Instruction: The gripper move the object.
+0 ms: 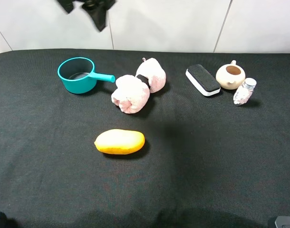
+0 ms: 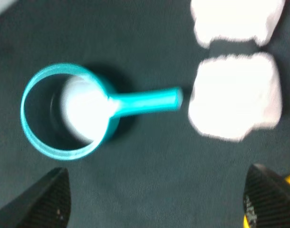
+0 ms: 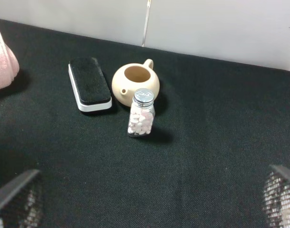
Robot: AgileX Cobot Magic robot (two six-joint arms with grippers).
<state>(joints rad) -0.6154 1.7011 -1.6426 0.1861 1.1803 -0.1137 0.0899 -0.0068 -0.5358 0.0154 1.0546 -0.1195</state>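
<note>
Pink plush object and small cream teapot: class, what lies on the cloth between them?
In the exterior high view, a black-topped eraser block lies between the pink plush object and the cream teapot.

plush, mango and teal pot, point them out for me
plush (image 1: 130,93), exterior high view, middle of the nearer pink lump
mango (image 1: 120,141), exterior high view, centre of its skin
teal pot (image 2: 35,90), left wrist view, on the rim

Exterior high: looks steeply down over the whole black table (image 1: 207,166).
Left wrist: close, straight down.
Right wrist: low, oblique.
Shared: teal pan (image 1: 78,75) (image 2: 64,111), teapot (image 1: 230,75) (image 3: 135,83).
</note>
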